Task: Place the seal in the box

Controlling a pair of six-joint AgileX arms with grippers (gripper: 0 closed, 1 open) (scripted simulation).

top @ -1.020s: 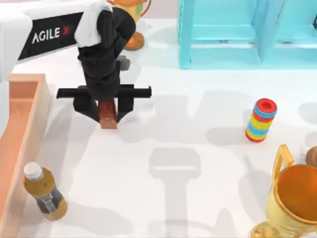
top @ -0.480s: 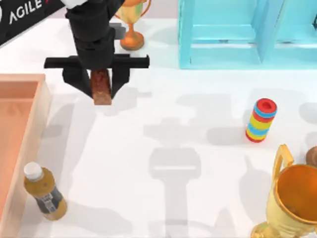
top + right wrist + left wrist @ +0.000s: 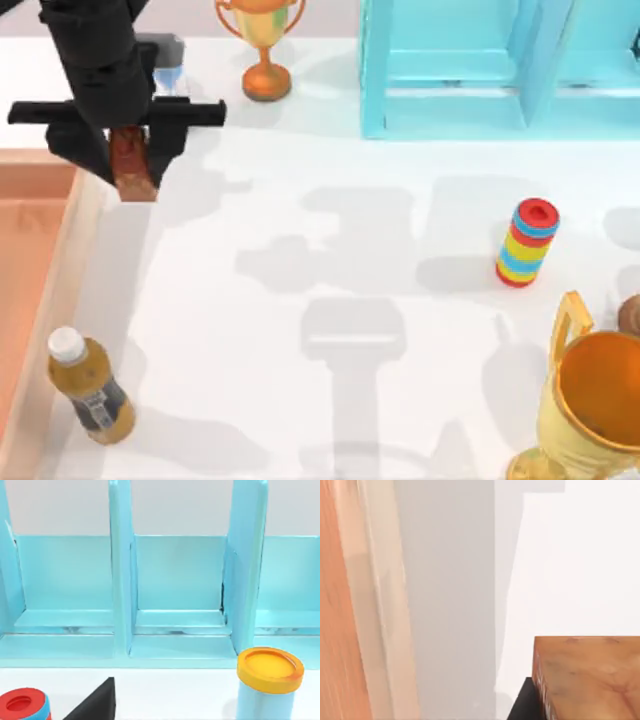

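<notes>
Top view: the left gripper (image 3: 132,165) hangs above the table at the far left, its fingers closed on the seal (image 3: 133,168), which is held clear of the surface just beside the right wall of the box (image 3: 62,262). Left wrist view: the seal (image 3: 587,677) sits close up, the box wall (image 3: 380,610) running alongside over white table. Right wrist view: the turquoise shelf (image 3: 175,590) stands ahead; whether the right claw is open cannot be told.
</notes>
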